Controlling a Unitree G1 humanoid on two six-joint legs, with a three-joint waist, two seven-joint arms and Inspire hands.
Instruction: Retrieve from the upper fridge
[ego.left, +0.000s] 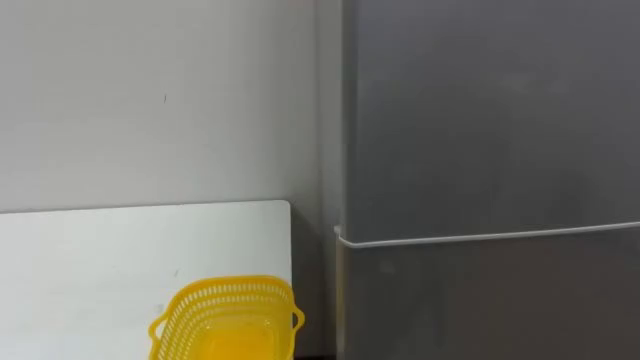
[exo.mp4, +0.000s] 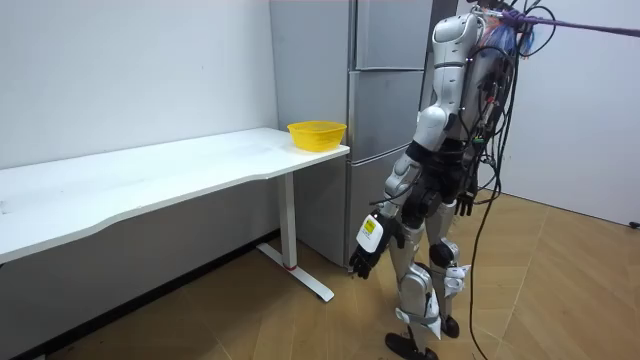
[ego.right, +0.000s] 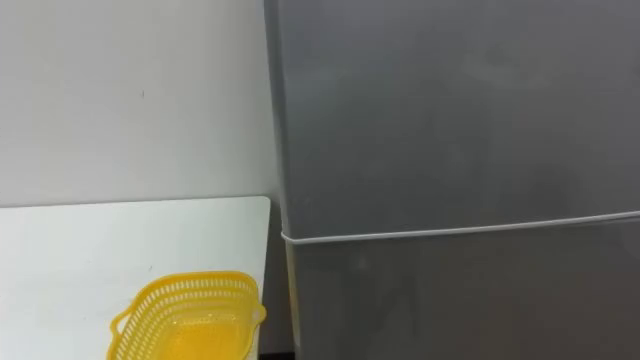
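The grey fridge (ego.left: 490, 120) stands shut before my robot, and whatever I am to fetch is hidden behind its upper door (ego.right: 450, 110). I judge the door's swing the main hazard: with the robot this close, it could strike the body. The white table (ego.left: 100, 250) sits just beside the fridge, and a careless elbow could knock the yellow basket (ego.left: 230, 315) off its end. The left hand (exo.mp4: 366, 245) hangs low, fingers loose and empty; the right hand (exo.mp4: 465, 203) I cannot tell.

White table (ego.left: 100, 260), against the wall beside the fridge: one yellow basket (ego.left: 228, 320) upright near its fridge-side end.
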